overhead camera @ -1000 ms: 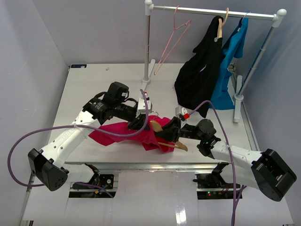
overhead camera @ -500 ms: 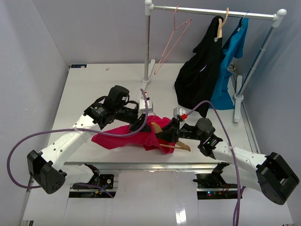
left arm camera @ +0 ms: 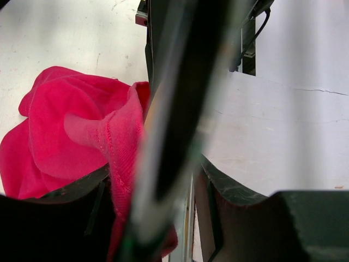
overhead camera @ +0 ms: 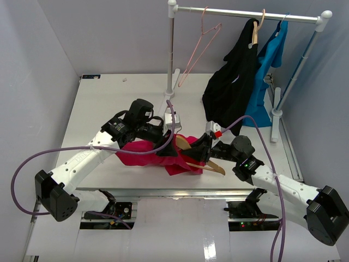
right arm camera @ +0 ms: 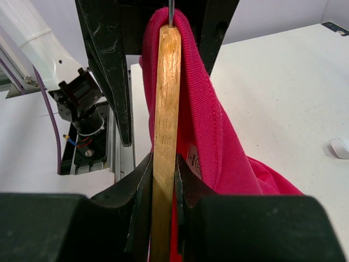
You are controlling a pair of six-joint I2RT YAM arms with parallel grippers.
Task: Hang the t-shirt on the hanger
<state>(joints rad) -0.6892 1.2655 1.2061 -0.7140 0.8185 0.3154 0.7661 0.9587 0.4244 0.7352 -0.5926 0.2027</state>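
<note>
The magenta-red t-shirt (overhead camera: 143, 152) lies bunched on the table between my arms, and one end is drawn up over the tan wooden hanger (overhead camera: 214, 166). My right gripper (overhead camera: 200, 151) is shut on the hanger's bar (right arm camera: 165, 98). The cloth (right arm camera: 218, 131) drapes over the bar's far end, where the white neck label (right arm camera: 193, 161) and thin metal hook (right arm camera: 171, 11) show. My left gripper (overhead camera: 168, 147) straddles that covered end with its jaws parted. In the left wrist view the shirt (left arm camera: 65, 125) hangs beside the blurred bar (left arm camera: 174, 109).
A clothes rail (overhead camera: 245, 13) stands at the back of the table (overhead camera: 103, 98). It carries a pink wire hanger (overhead camera: 199, 46), a black garment (overhead camera: 232, 90) and a bright blue shirt (overhead camera: 267, 76). The rail's posts (overhead camera: 170, 65) stand behind the arms. A purple cable (overhead camera: 32, 158) loops at left.
Both grippers have stayed almost in place with the hanger. The shirt has shifted only slightly.
</note>
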